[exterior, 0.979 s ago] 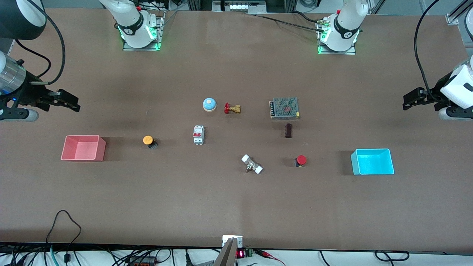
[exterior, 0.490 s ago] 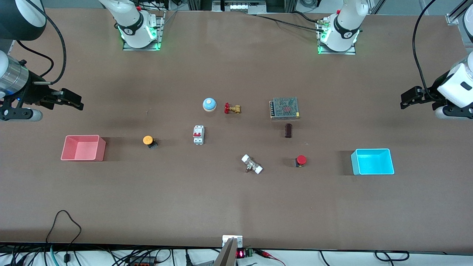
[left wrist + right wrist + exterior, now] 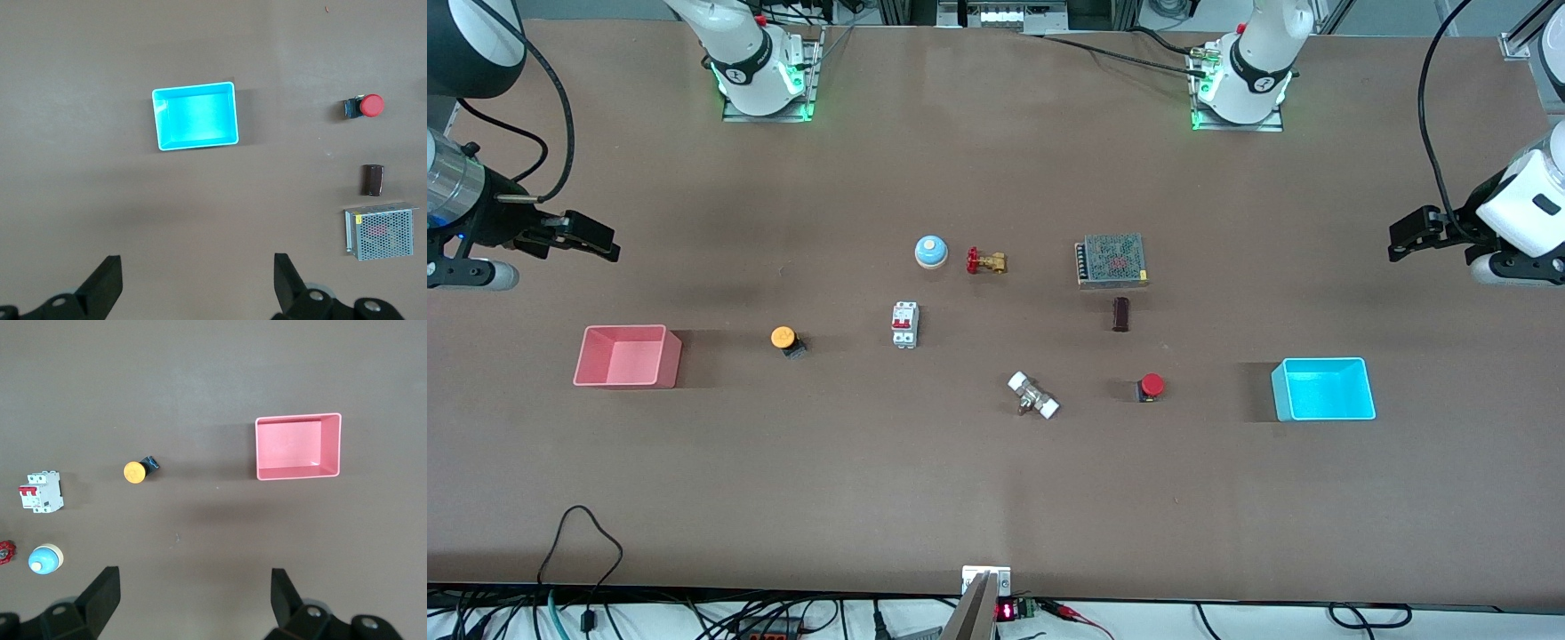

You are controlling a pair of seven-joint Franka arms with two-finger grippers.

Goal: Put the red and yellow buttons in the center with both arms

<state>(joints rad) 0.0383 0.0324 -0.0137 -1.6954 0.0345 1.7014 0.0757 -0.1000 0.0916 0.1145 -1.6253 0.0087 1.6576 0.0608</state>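
We're hanging both open: right gripper (image 3: 591,242) has the yellow button (image 3: 783,338) around its 4 o'clock, left gripper (image 3: 1409,237) has the red button (image 3: 1152,385) around its 8 o'clock

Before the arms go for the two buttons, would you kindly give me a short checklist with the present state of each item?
1. Left pincer open and holding nothing, over bare table at the left arm's end: ok.
2. Right pincer open and holding nothing, over bare table at the right arm's end: ok.
3. Red button free on the table, apart from the cyan bin: ok.
4. Yellow button free on the table, apart from the pink bin: ok.
5. Buttons already in the center: not ok, neither has been picked up.
6. Bare spot in the center: ok, between the breaker and white-capped fitting.
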